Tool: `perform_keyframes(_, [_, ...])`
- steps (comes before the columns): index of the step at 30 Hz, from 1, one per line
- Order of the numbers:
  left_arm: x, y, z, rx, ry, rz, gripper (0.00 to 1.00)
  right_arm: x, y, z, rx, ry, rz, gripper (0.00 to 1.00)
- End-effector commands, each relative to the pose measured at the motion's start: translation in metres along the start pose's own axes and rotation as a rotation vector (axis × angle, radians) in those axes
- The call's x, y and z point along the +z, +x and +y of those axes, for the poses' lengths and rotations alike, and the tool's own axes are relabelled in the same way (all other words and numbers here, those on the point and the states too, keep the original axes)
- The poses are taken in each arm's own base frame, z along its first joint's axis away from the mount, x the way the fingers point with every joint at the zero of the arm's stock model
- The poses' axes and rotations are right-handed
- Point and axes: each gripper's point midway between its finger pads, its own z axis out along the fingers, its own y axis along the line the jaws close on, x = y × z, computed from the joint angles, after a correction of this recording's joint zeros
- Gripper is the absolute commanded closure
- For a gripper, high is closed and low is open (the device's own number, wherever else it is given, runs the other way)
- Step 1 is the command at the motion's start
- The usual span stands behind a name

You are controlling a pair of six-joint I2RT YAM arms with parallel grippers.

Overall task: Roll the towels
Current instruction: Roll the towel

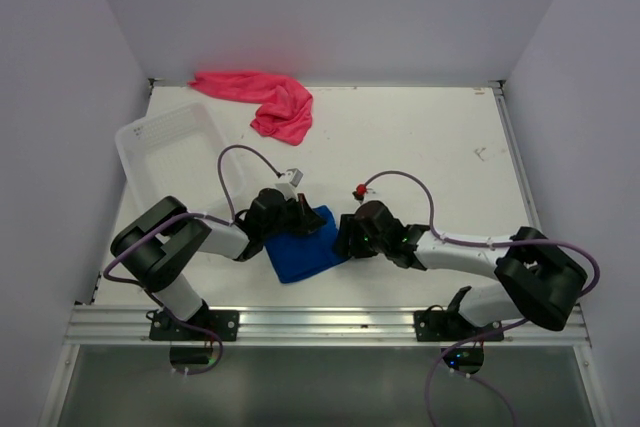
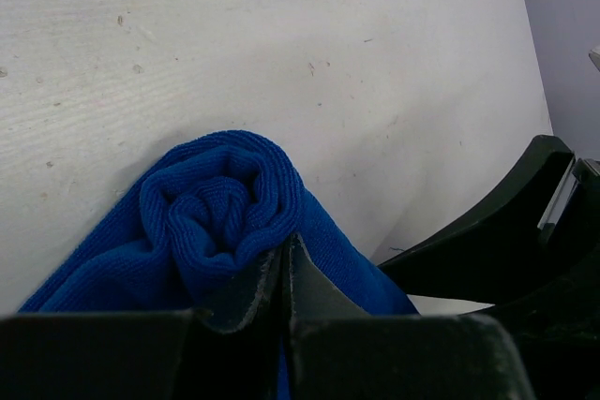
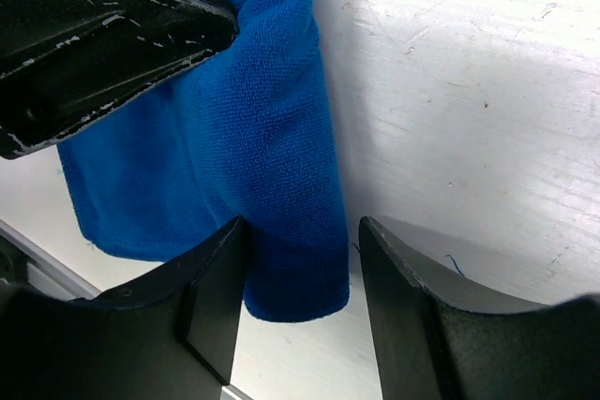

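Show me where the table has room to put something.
Free: the bare table between the pink towel and the right wall. Crowded: the near centre around the blue towel, and the left, where the basket stands.

A white table (image 1: 420,147) is seen, its painted surface scuffed and flecked with small dark specks. A white slotted basket (image 1: 165,152) is set on it at the far left and is tilted slightly. A pink towel (image 1: 262,99) is left crumpled and unrolled just beyond and to the right of the basket, against the back edge. A blue towel (image 1: 305,245) is laid nearer than the basket and to its right, close to the front edge; one end is wound into a tight spiral while the rest is spread flat on the board.
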Motion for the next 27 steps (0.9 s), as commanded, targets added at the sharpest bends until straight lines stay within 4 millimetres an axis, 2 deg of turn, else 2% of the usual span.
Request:
perform_keyframes(1, [-0.021,0.064,0.054,-0.031,-0.205,0.202,0.96,0.004,0.008,0.002,0.025,-0.036,0.018,0.47])
perform_keyframes(4, [-0.019,0.061,0.053,-0.039,-0.203,0.196,0.96,0.003,0.012,0.0,0.045,-0.046,0.013,0.56])
perform_keyframes(6, [-0.017,0.061,0.053,-0.043,-0.205,0.199,0.96,0.003,0.014,-0.002,0.042,-0.044,0.015,0.65])
perform_keyframes(7, [-0.016,0.058,0.051,-0.047,-0.202,0.193,0.96,0.002,0.015,-0.004,0.039,-0.043,0.016,0.73])
perform_keyframes(9, [-0.014,0.056,0.049,-0.054,-0.197,0.193,0.95,0.0,0.015,-0.005,0.021,-0.045,0.013,0.79])
perform_keyframes(10, [-0.01,0.05,0.044,-0.055,-0.187,0.183,0.95,-0.002,0.014,-0.004,0.013,-0.045,0.013,0.85])
perform_keyframes(12, [-0.007,0.047,0.042,-0.053,-0.192,0.184,0.95,-0.005,0.013,-0.009,-0.018,-0.018,0.009,0.9])
perform_keyframes(14, [0.0,0.033,0.035,-0.043,-0.18,0.161,0.94,-0.007,0.008,-0.011,-0.036,0.002,-0.006,0.96])
perform_keyframes(19, [0.01,0.008,0.028,-0.011,-0.192,0.123,0.94,-0.014,0.008,-0.02,-0.058,0.04,-0.003,1.0])
perform_keyframes(27, [0.01,-0.013,0.041,0.001,-0.252,0.095,0.94,-0.022,0.003,-0.034,-0.069,0.099,-0.05,1.0])
